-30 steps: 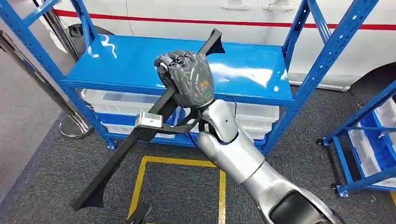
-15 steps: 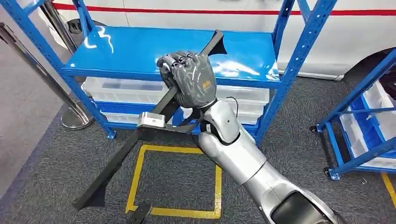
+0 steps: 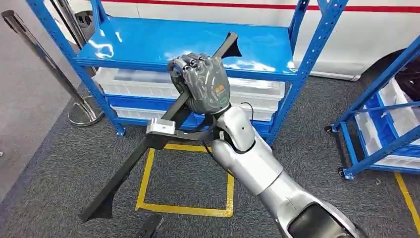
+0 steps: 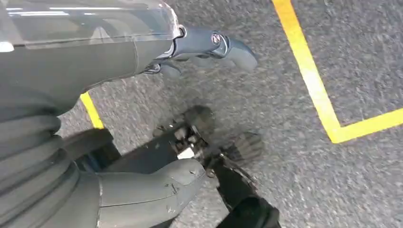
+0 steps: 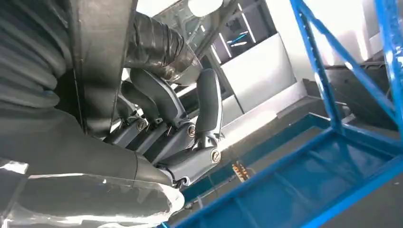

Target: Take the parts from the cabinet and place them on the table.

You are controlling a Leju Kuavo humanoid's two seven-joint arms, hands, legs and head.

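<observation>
My right hand (image 3: 200, 84) grips a long black part (image 3: 129, 173) near its upper end. The part slants from above the blue cabinet's top shelf (image 3: 148, 44) down toward the floor at the lower left, with a silver block (image 3: 159, 126) fixed at its middle. It hangs in the air in front of the cabinet, apart from the shelf. In the right wrist view the dark fingers (image 5: 209, 99) wrap around the black part (image 5: 102, 57). My left hand (image 4: 95, 61) hangs over the grey carpet with fingers apart and nothing in it.
White bins (image 3: 247, 89) sit on the cabinet's lower shelves. A second blue rack (image 3: 381, 129) stands at the right. A metal post (image 3: 49, 64) leans at the left. A yellow square (image 3: 183, 208) marks the floor below me. A white vehicle (image 3: 356, 29) stands behind the cabinet.
The whole picture has shifted, so the camera has moved: the cabinet now sits higher and looks smaller, with more floor showing. My right hand keeps the same grip on the part.
</observation>
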